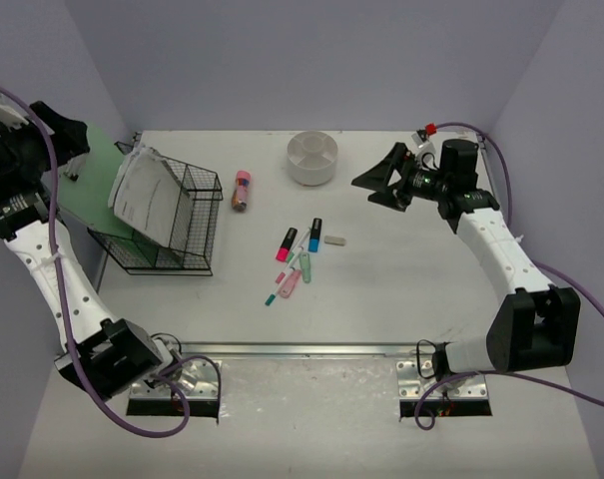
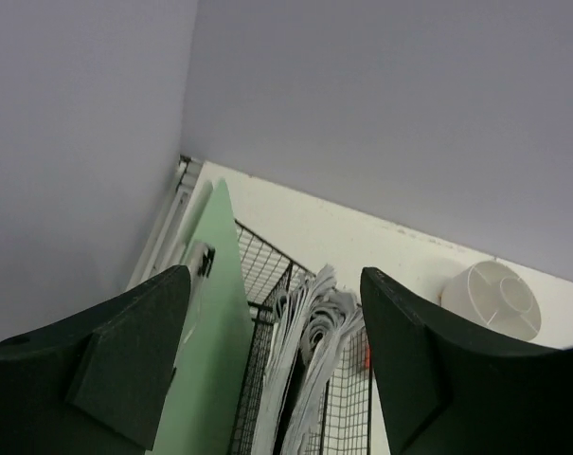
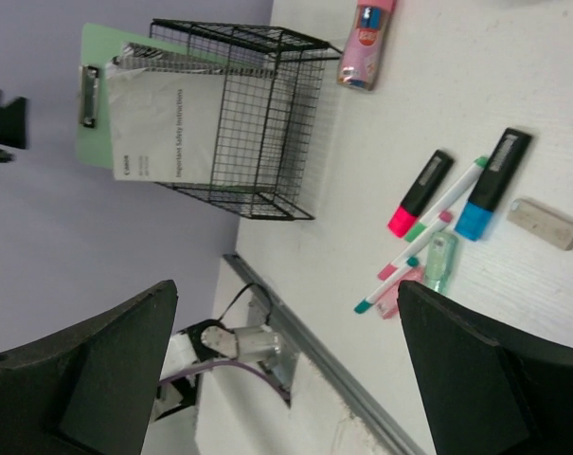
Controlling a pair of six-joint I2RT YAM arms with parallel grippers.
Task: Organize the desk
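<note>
The desk (image 1: 411, 289) is an off-white tabletop between lavender walls. At its left a black wire basket (image 1: 197, 225) holds a stack of white booklets (image 1: 147, 190), and a green clipboard (image 1: 97, 170) leans behind it. My left gripper (image 1: 70, 148) hangs high over the clipboard's far corner. In the left wrist view this gripper (image 2: 277, 379) is open and empty above the clipboard (image 2: 205, 313) and booklets (image 2: 310, 341). My right gripper (image 1: 369, 190) hovers open and empty at the back right, pointing left. Loose highlighters and pens (image 1: 297, 254) lie mid-desk.
A white round container (image 1: 312, 158) stands at the back centre, with a pink tube (image 1: 241, 190) to its left. A small grey eraser (image 1: 334, 239) lies beside a blue highlighter (image 1: 314, 235). A metal rail (image 1: 302, 349) runs along the front edge.
</note>
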